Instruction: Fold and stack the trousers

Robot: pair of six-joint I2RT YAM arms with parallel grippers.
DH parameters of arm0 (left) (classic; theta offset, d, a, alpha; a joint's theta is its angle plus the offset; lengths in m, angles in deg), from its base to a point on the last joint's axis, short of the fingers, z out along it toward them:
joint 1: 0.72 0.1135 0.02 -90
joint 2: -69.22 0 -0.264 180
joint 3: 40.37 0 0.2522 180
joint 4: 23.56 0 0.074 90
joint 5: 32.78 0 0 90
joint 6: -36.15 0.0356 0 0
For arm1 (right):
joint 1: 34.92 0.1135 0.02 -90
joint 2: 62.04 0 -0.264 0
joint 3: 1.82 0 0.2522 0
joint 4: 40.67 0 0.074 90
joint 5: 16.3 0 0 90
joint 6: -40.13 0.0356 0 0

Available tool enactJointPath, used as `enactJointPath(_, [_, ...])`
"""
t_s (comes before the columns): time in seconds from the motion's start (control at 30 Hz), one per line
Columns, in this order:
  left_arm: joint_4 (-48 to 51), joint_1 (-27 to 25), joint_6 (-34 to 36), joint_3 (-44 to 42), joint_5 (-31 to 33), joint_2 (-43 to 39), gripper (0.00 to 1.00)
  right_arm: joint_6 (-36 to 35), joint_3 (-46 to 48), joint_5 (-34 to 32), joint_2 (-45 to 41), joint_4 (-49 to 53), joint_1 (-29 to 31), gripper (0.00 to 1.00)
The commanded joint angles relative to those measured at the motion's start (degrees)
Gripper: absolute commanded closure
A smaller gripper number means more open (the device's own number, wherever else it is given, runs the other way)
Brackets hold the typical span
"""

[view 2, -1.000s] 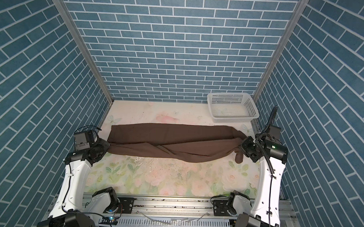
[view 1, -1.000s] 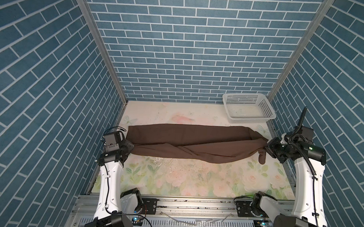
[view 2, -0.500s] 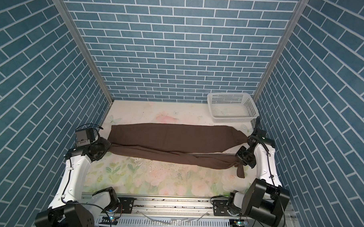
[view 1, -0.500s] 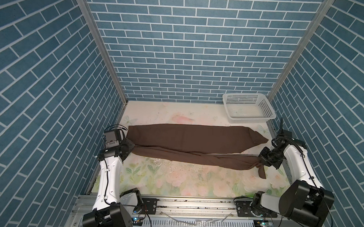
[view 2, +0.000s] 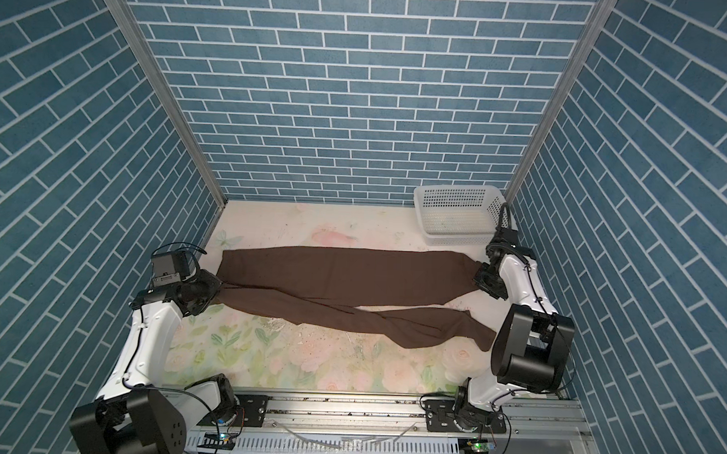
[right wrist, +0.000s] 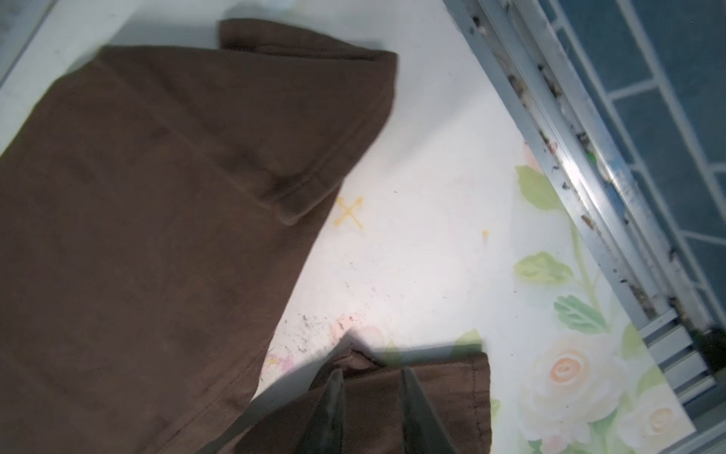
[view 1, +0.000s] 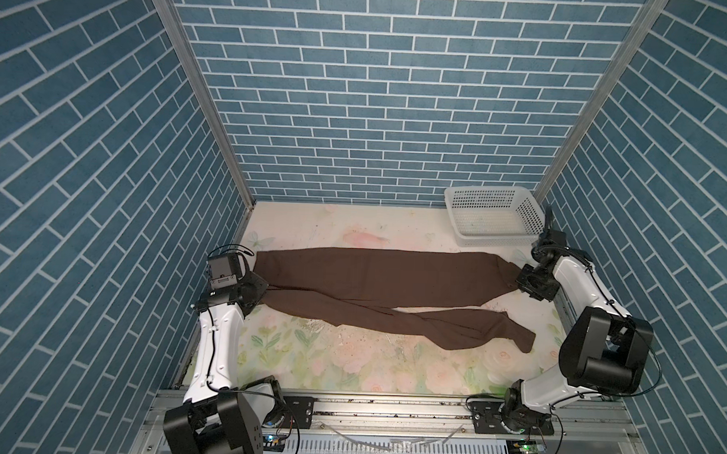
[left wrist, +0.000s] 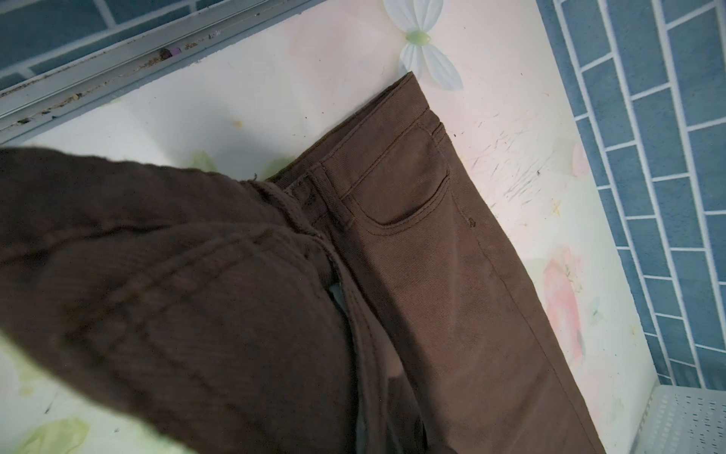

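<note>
The dark brown trousers (view 1: pixel 372 274) (view 2: pixel 339 277) lie stretched across the table, waist on the left and legs running right. The two legs part toward the right: the far leg ends near the basket, and the near leg's cuff (view 1: pixel 523 358) lies flat toward the front right. My left gripper (view 1: pixel 259 291) (view 2: pixel 216 291) is shut on the bunched waist corner. In the left wrist view, cloth (left wrist: pixel 432 275) hides its fingers. My right gripper (view 1: pixel 520 283) (view 2: pixel 478 278) (right wrist: pixel 373 408) hovers by the far leg's cuff (right wrist: pixel 314 118), its fingers (right wrist: pixel 334 408) apart above the cloth.
A white perforated basket (view 1: pixel 494 241) (view 2: pixel 457 239) stands at the back right corner, just behind the right gripper. Blue brick walls and metal rails (right wrist: pixel 589 177) close in both sides. Bare floral table (view 1: pixel 349 360) lies in front of the trousers.
The right gripper opened and let go of the leg end, then moved back toward the far right. The near leg dropped and now lies on the table. The left gripper kept its hold.
</note>
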Motion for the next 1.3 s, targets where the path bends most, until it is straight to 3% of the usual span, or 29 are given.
enactJointPath(0.0, [-2.80,0.47,-0.45,-1.08,-0.55,-0.44,1.00,2.15,5.36,-8.58,-6.42,5.23,7.91,0.53])
enactJointPath(0.07, [-2.30,0.47,-0.13,-0.48,-1.75,0.31,1.00,6.09,12.00,-7.46,-12.63,4.61,10.05,0.36])
enactJointPath(0.1, [-1.70,0.47,0.04,-0.28,-1.59,0.37,1.00,8.23,15.43,-5.90,-16.25,4.26,10.23,0.12])
enactJointPath(0.13, [-1.49,0.52,0.28,-0.16,-1.38,0.35,1.00,10.00,18.34,-5.09,-19.39,4.38,10.17,0.01])
enactJointPath(0.3, [-2.07,0.49,0.18,-1.02,-2.59,-0.42,1.00,14.02,29.06,-2.97,-27.21,2.64,9.92,0.02])
enactJointPath(0.43, [-2.73,0.39,-0.18,-2.65,-3.18,-1.65,1.00,16.05,35.30,5.32,-25.40,-7.93,6.95,0.18])
enactJointPath(0.5, [-2.72,0.41,-0.26,-3.21,-3.72,-1.46,1.00,16.90,37.38,8.48,-22.95,-14.14,5.38,0.31])
enactJointPath(0.53, [-2.76,0.40,-0.13,-3.39,-4.25,-1.40,1.00,17.32,37.90,10.10,-21.65,-16.68,4.66,0.43])
enactJointPath(0.6, [-2.15,0.41,0.05,-3.53,-4.42,-1.63,1.00,16.97,36.61,12.74,-19.49,-18.48,3.50,0.89])
enactJointPath(0.63, [-1.78,0.40,0.32,-3.45,-4.18,-1.85,1.00,16.09,34.28,14.62,-18.70,-16.86,3.17,1.00])
enactJointPath(0.83, [-0.18,0.43,1.38,-1.28,-3.51,-1.99,1.00,9.23,14.73,11.17,-15.88,-0.17,-0.27,1.00])
enactJointPath(1.03, [-0.18,0.51,1.03,-0.42,-2.38,-2.37,1.00,4.80,-1.89,16.05,-0.46,4.67,-5.50,1.00])
enactJointPath(1.17, [0.59,0.47,1.56,0.50,-2.86,-3.03,1.00,5.51,-7.15,24.36,6.78,4.86,-5.85,1.00])
enactJointPath(1.27, [0.57,0.50,1.65,0.00,-1.38,-4.28,1.00,4.96,-4.64,25.15,3.02,5.40,-5.61,1.00])
